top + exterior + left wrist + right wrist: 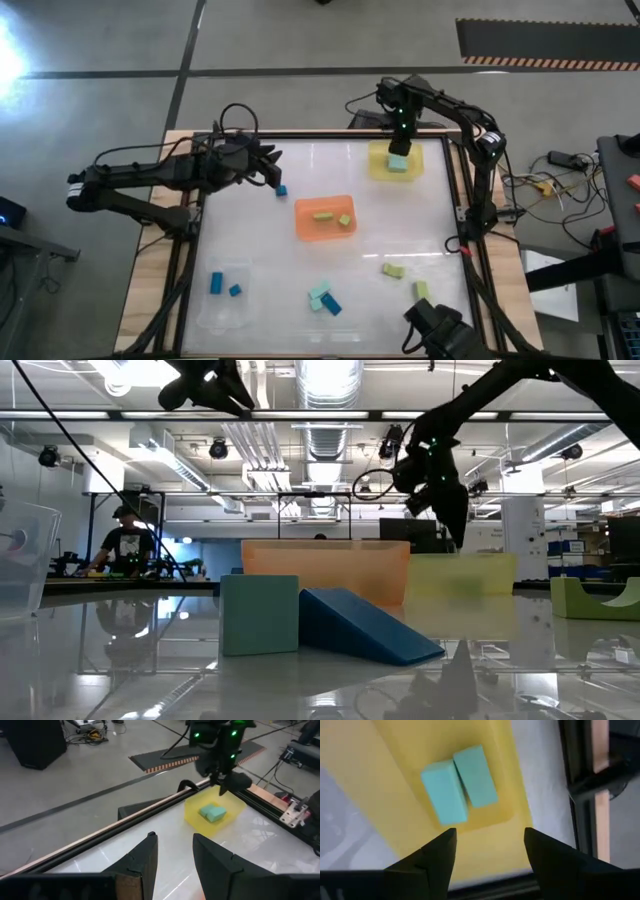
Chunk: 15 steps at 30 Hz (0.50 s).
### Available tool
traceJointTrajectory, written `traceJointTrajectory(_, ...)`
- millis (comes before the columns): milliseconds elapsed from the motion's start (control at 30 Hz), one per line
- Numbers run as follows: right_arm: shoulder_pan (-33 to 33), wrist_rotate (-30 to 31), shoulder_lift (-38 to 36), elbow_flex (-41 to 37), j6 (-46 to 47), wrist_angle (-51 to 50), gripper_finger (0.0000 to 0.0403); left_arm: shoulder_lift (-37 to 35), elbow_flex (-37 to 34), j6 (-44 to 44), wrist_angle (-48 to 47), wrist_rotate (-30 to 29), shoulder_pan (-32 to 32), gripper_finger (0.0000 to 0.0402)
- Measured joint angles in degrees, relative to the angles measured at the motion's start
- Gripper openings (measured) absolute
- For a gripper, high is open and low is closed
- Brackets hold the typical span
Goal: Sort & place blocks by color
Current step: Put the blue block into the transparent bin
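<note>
My left gripper [272, 166] [172, 839] hangs open over the table's far left part, with nothing between its fingers. A dark blue block [281, 189] lies on the table just beside it. My right gripper [398, 135] [490, 834] hovers open above the yellow tray [378, 165], where two light teal blocks [459, 784] lie side by side on the floor. The orange tray [310, 228] holds two yellow-green blocks [333, 216]. The clear tray [222, 310] holds two dark blue blocks [224, 286]. Loose teal and blue blocks [323, 298] and two yellow-green blocks [393, 269] lie near the near edge.
A dark frame rail [465, 200] runs around the white table surface. Cables [545, 185] lie off the table's right side. In the low view a teal block and a blue wedge [330, 625] stand close to the camera, and a person [125, 545] stands far back in the room.
</note>
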Motion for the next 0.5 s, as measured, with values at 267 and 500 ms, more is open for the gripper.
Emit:
traceJointTrajectory(267, 0.1, -7.2, -0.7, 10.3, 7.4, -4.9, 0.0189, 0.0, -1.0, 0.3, -0.7, 4.2, 4.7, 0.0107)
traceJointTrajectory(500, 0.6, -16.8, -3.0, 18.8, 12.1, -4.5, 0.0168, 0.9, -4.5, 0.2, -1.4, 20.8, 11.5, 0.0107)
